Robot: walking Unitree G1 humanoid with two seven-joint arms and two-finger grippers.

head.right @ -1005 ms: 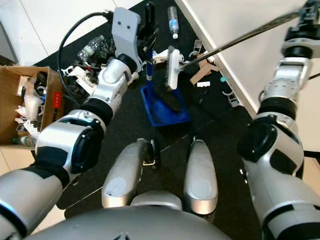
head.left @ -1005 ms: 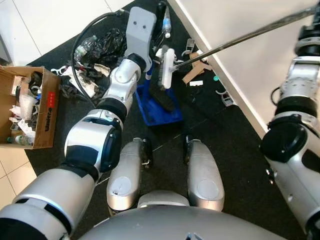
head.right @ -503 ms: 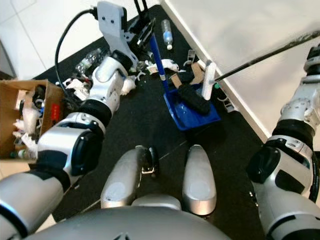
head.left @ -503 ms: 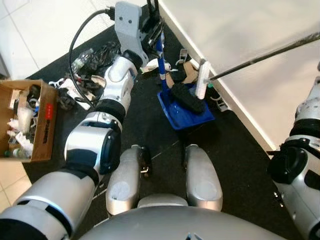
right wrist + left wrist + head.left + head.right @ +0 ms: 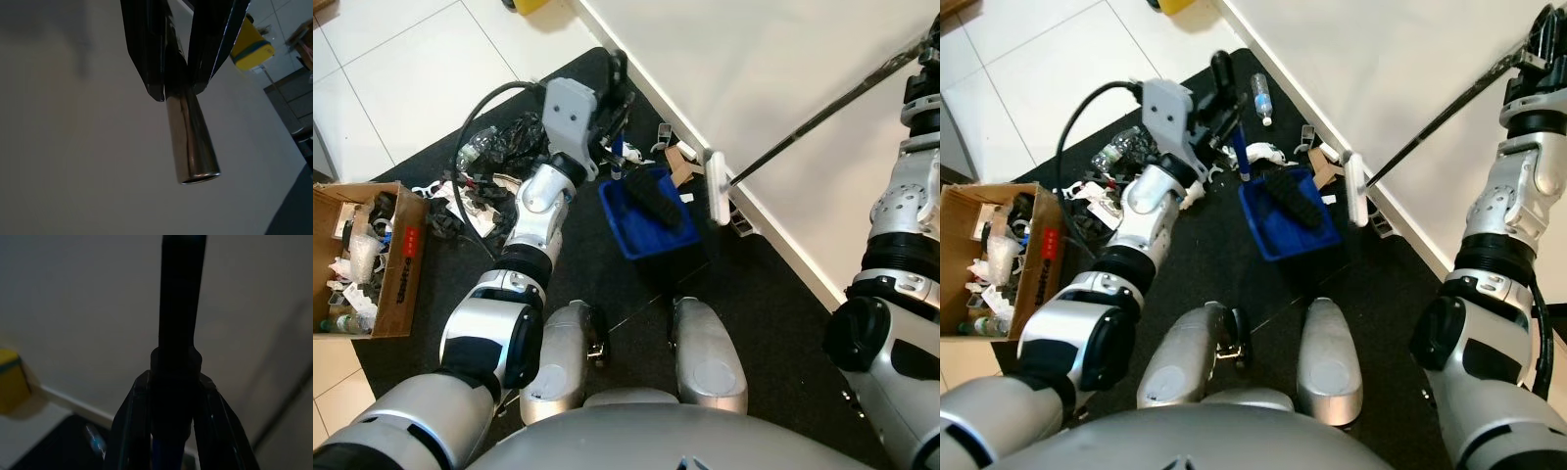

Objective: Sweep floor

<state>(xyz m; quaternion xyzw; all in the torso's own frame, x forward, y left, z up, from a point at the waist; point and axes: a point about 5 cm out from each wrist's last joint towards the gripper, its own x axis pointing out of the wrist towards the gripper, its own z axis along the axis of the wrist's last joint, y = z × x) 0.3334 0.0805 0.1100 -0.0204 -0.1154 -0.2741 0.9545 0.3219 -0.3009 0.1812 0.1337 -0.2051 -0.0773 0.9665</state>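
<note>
A blue dustpan [image 5: 636,217] lies on the black mat [image 5: 754,294] just ahead of my feet, close to the white wall. My left gripper [image 5: 614,86] is shut on the dustpan's dark upright handle [image 5: 178,293], above the pan's far side. A separate dark piece rests in the pan, and the broom's white head [image 5: 715,186] hangs beside the pan's wall-side edge. Its metal shaft [image 5: 822,113] slants up to the right. High at the right, my right gripper [image 5: 178,83] is shut on the shaft's metal end [image 5: 190,142].
Loose litter and black bags [image 5: 504,147] are heaped on the mat to the left, beside an open cardboard box [image 5: 367,250] of rubbish. A plastic bottle [image 5: 1260,98] and scraps [image 5: 680,162] lie along the baseboard [image 5: 783,250]. White tiles [image 5: 401,78] lie beyond the mat.
The view has swung. The dustpan and broom now sit nearer the wall than a second ago. The broom head has slid from above the pan's middle to its wall-side edge.
</note>
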